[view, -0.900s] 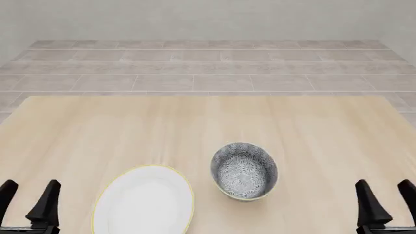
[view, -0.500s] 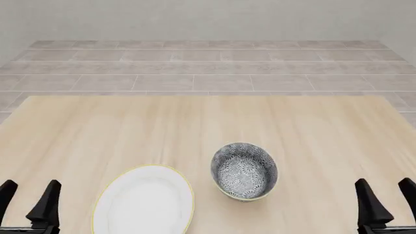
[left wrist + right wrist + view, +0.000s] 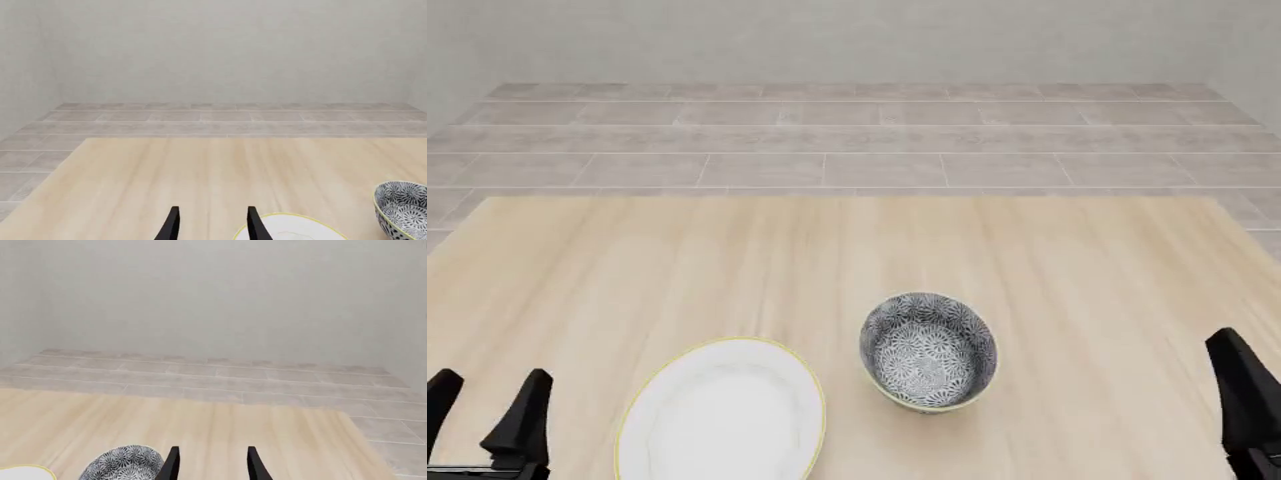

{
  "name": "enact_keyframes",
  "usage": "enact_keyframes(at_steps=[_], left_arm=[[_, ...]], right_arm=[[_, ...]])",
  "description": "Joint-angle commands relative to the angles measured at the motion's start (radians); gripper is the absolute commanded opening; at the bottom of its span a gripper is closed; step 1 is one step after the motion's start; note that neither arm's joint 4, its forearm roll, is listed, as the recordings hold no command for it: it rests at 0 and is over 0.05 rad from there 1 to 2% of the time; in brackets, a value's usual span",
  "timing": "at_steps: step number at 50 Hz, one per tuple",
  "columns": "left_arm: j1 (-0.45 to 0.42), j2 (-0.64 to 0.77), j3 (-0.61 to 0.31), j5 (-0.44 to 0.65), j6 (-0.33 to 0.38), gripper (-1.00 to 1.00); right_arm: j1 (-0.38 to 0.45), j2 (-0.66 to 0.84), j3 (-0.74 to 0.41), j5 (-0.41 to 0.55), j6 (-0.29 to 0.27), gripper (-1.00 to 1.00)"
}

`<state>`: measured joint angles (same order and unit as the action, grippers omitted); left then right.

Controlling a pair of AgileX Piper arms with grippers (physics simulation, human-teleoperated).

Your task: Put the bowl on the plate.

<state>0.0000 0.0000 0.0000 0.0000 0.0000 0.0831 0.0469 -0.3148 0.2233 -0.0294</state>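
Bowl [image 3: 928, 350] sits upright on desk [image 3: 694, 270], just right of plate [image 3: 722, 412], not on it. Looks rigid, glazed, likely slippery and breakable; best pinched over the thin rim wall. Left claw [image 3: 487, 410] open, empty. Right claw [image 3: 210, 463] open, empty, well off to bowl's right side.

Soft, even light fills every view, bright without glare and with no clear source. The bowl [image 3: 928, 350] casts only a faint shadow on the counter [image 3: 694, 270] (hardly a smudge). Everything renders sharp to the edges, with no blur or bending.
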Motion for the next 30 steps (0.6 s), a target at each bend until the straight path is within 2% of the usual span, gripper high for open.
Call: enact_keyframes(at_steps=[1, 6, 10, 13, 17, 18, 19, 20, 22, 25, 29, 30], left_arm=[[0.0, 0.0, 0.0, 0.0, 0.0, 1.0], [0.0, 0.0, 0.0, 0.0, 0.0, 1.0], [0.0, 0.0, 0.0, 0.0, 0.0, 1.0], [0.0, 0.0, 0.0, 0.0, 0.0, 1.0], [0.0, 0.0, 0.0, 0.0, 0.0, 1.0], [0.0, 0.0, 0.0, 0.0, 0.0, 1.0], [0.0, 0.0, 0.0, 0.0, 0.0, 1.0], [0.0, 0.0, 0.0, 0.0, 0.0, 1.0], [0.0, 0.0, 0.0, 0.0, 0.0, 1.0], [0.0, 0.0, 0.0, 0.0, 0.0, 1.0], [0.0, 0.0, 0.0, 0.0, 0.0, 1.0], [0.0, 0.0, 0.0, 0.0, 0.0, 1.0]], right_arm=[[-0.016, 0.138, -0.184, 0.075, -0.022, 1.0], [0.006, 0.294, -0.256, 0.078, -0.052, 1.0], [0.014, 0.341, -0.307, 0.076, -0.086, 1.0], [0.026, 0.407, -0.337, 0.07, -0.03, 1.0], [0.069, 0.47, -0.346, 0.049, -0.017, 1.0], [0.068, 0.48, -0.347, 0.046, 0.006, 1.0], [0.019, 0.472, -0.353, 0.044, 0.056, 1.0], [0.004, 0.476, -0.358, 0.041, 0.086, 1.0], [0.043, 0.516, -0.361, 0.025, 0.093, 1.0], [0.044, 0.528, -0.361, 0.01, 0.079, 1.0], [0.069, 0.574, -0.372, -0.004, 0.103, 1.0], [0.078, 0.606, -0.376, -0.007, 0.14, 1.0]])
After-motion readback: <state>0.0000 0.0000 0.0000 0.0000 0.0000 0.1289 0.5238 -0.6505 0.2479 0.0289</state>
